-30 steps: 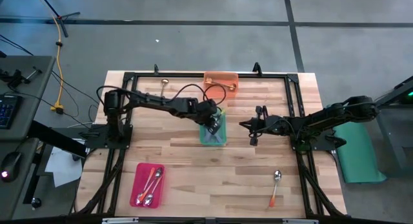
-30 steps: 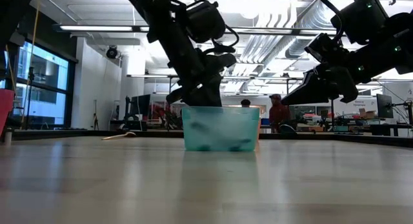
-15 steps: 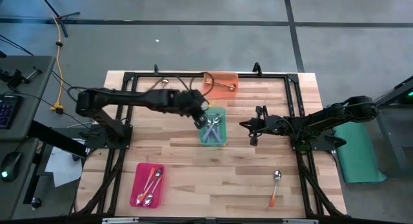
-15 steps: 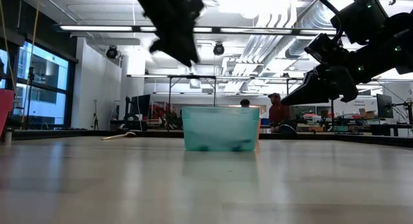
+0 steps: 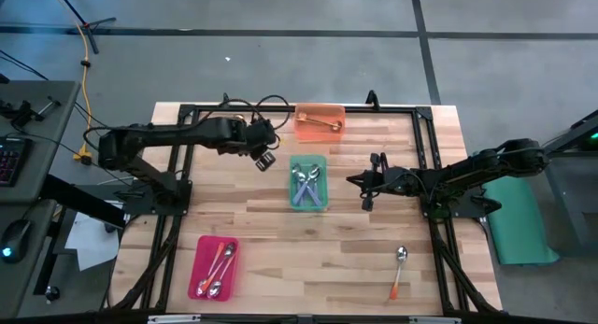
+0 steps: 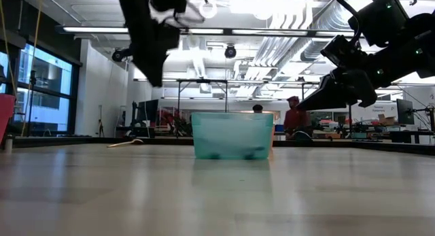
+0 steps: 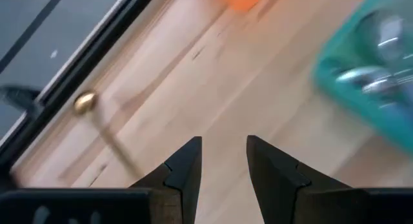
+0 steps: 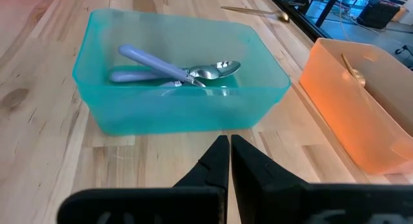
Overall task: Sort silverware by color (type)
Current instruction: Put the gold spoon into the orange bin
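Silverware nearest the front edge: one small spoon with a shiny metal bowl and a thin orange handle (image 5: 399,270) lay loose on the bare wood at the right front of the light wooden slatted table (image 5: 280,240).
Red tray: the red rectangular plastic tray (image 5: 214,267) sat at the left front and held several orange-handled spoons (image 5: 220,263).
Green tray: the translucent green rectangular plastic tray (image 5: 307,183) stood at mid-table and held the purple-blue-handled spoons (image 8: 169,71), lying crossed on its floor.
Right gripper: the right gripper (image 5: 365,186) hung just to the right of the green tray, above the wood, its two dark fingers pressed together with nothing between them.
Left gripper: the left gripper (image 5: 264,160) hovered above bare wood to the left of the green tray, a little farther back, its fingers (image 7: 184,166) standing apart with a clear gap and empty.
Orange tray: the orange rectangular plastic tray (image 5: 320,121) sat at the back edge, behind the green one, with one all gold-brass spoon (image 5: 320,124) inside.
Loose brass spoon: another gold-brass spoon (image 7: 103,128) lay on the wood near the back left rail, ahead of the left gripper.
Room beyond: a person in a red top (image 6: 293,118) stood far behind the table.
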Robot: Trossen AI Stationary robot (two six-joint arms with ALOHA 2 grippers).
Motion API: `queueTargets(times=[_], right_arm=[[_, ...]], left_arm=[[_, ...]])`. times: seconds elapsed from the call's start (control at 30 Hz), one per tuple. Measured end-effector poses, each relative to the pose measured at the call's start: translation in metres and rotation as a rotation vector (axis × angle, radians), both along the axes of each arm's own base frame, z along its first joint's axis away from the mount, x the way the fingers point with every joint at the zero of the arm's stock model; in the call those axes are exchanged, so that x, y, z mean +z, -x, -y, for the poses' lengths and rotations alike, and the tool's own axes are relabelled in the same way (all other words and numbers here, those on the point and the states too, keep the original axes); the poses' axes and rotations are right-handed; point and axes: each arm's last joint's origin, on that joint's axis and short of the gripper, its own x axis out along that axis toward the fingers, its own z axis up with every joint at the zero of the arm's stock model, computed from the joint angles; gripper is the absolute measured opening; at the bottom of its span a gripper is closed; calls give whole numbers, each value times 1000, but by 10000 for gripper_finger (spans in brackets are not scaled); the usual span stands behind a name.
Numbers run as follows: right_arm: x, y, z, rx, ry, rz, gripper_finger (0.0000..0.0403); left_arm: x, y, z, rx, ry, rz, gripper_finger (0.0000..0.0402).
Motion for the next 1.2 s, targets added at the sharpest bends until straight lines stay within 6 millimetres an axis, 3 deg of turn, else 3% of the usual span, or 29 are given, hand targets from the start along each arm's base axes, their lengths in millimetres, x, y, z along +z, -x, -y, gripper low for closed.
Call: queueTargets(times=[0.33,0.6,0.97,1.2], right_arm=[[0,0,0,0,0,-3,0],[0,0,0,0,-1,-3,0],[0,0,0,-1,-3,-2,0],[0,0,0,-1,-3,6,0]], left_arm=[[-57,42,-51,170,75,-123,115],[-78,67,-85,324,71,-61,115],[-105,90,-98,377,115,-15,115],[-110,100,-104,403,171,12,115]])
